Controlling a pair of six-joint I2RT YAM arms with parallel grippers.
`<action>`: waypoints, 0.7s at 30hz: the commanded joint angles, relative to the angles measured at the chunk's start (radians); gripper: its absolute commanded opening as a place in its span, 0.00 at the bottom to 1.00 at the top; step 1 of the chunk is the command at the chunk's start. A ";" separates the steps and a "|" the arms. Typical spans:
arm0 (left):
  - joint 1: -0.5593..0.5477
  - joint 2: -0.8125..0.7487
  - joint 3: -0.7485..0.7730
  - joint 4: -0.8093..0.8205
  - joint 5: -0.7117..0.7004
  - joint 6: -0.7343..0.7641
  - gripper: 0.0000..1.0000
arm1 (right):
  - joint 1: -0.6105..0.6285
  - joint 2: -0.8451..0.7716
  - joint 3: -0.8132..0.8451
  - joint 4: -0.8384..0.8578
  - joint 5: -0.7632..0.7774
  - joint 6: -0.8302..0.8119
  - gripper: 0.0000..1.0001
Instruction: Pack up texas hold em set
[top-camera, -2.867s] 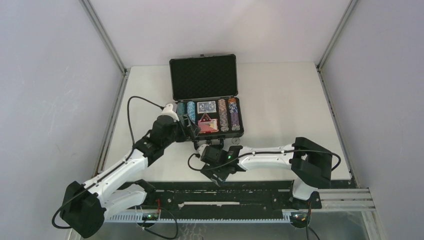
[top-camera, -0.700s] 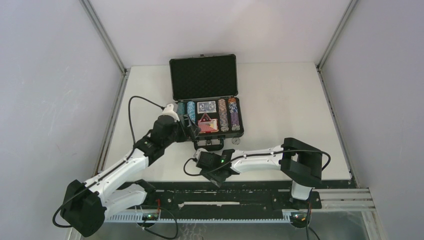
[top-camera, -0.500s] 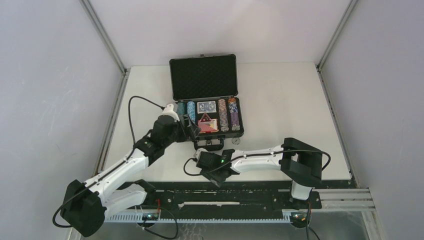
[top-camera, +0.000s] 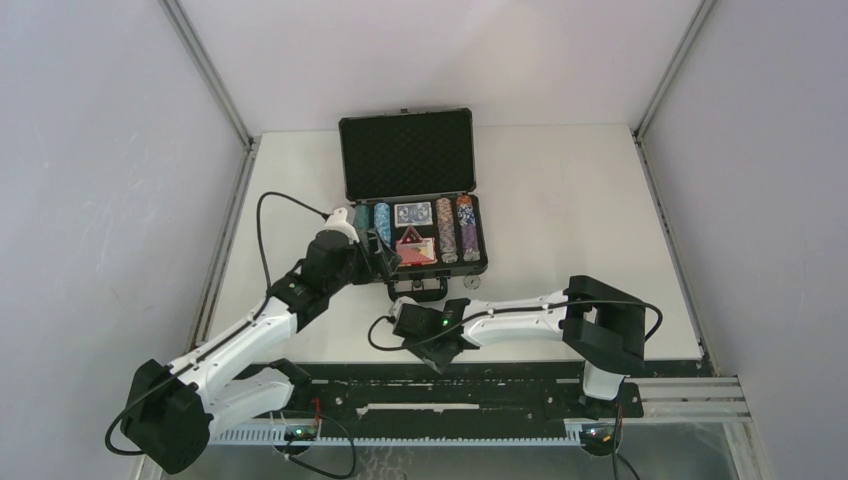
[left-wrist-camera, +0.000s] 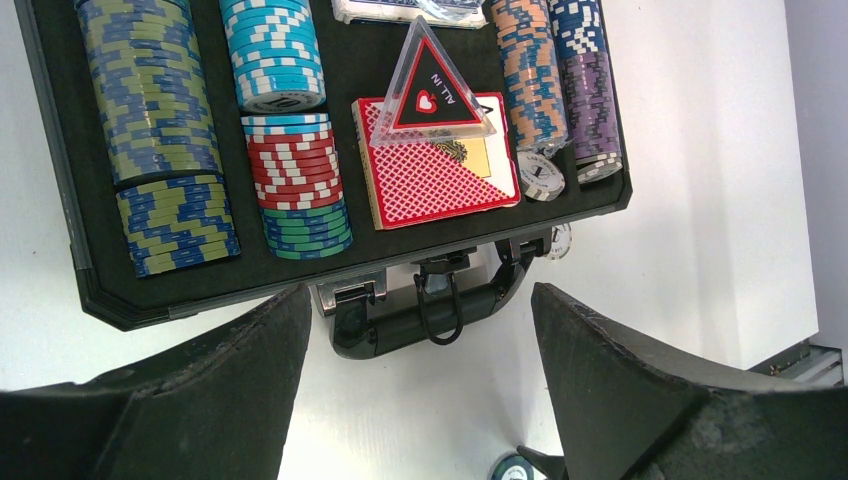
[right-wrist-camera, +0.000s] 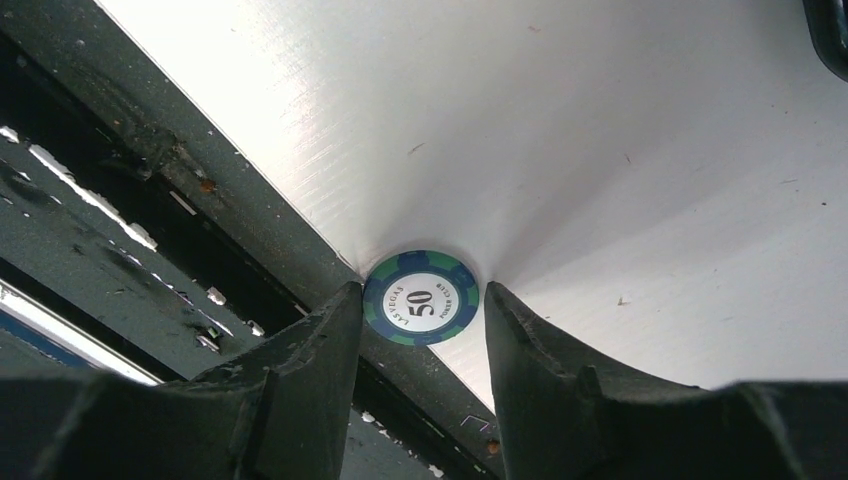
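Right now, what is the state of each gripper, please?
Left gripper: open, holding nothing.
Right gripper: jaws flank the green 50 chip; grip cannot be told.

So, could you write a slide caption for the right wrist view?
Right tool straddling a blue-and-green 50 poker chip at the near edge of the table.
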 joint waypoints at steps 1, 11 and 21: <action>-0.004 -0.023 -0.010 0.030 0.002 0.001 0.85 | 0.014 -0.021 -0.016 -0.024 -0.024 0.036 0.55; -0.004 -0.021 -0.009 0.034 0.008 -0.001 0.85 | 0.013 -0.025 -0.016 -0.022 -0.018 0.035 0.45; -0.005 -0.019 -0.009 0.036 0.007 0.000 0.85 | -0.010 -0.064 0.005 -0.036 0.000 0.024 0.42</action>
